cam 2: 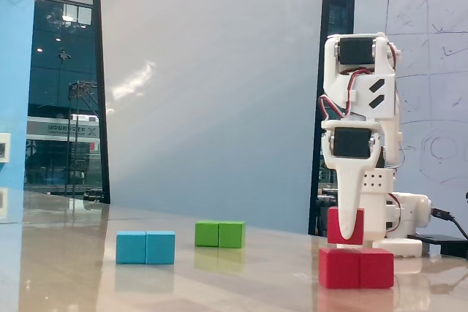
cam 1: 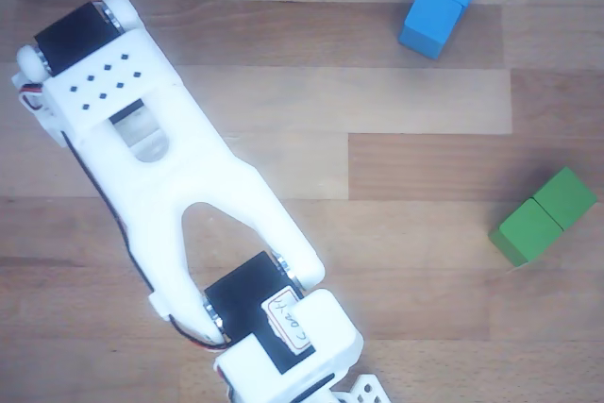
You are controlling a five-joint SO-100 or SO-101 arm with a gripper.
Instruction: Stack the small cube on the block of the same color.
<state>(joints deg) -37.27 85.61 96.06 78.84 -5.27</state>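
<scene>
Red is the colour of both task things, and both show only in the fixed view. The small cube point(cam 2: 345, 226) is a single matte piece, about half as long as the block below it. It sits between the fingers of the end effector point(cam 2: 346, 233), which points straight down and is closed on the cube's sides, one white finger point(cam 2: 351, 193) covering the middle of its front face. The cube's underside looks to be touching or just above the top of the red block point(cam 2: 357, 267); the exact contact cannot be told. The cube is over the left half of that block, not centred on it.

The red block lies flat on the counter point(cam 2: 219, 283), near the right end of its front edge as the fixed view shows it. It is two cubes long with a faint seam across its middle, and its glossy reflection shows on the counter below it.

Further left in the fixed view lie a blue block point(cam 2: 145, 247) nearer the front and a green block point(cam 2: 219, 234) behind it, well apart from the red pair. The other view looks down on the white arm point(cam 1: 170, 195) over the wooden counter point(cam 1: 425, 101), with the blue block point(cam 1: 441, 3) near the top edge and the green block point(cam 1: 543, 217) near the right edge.
</scene>
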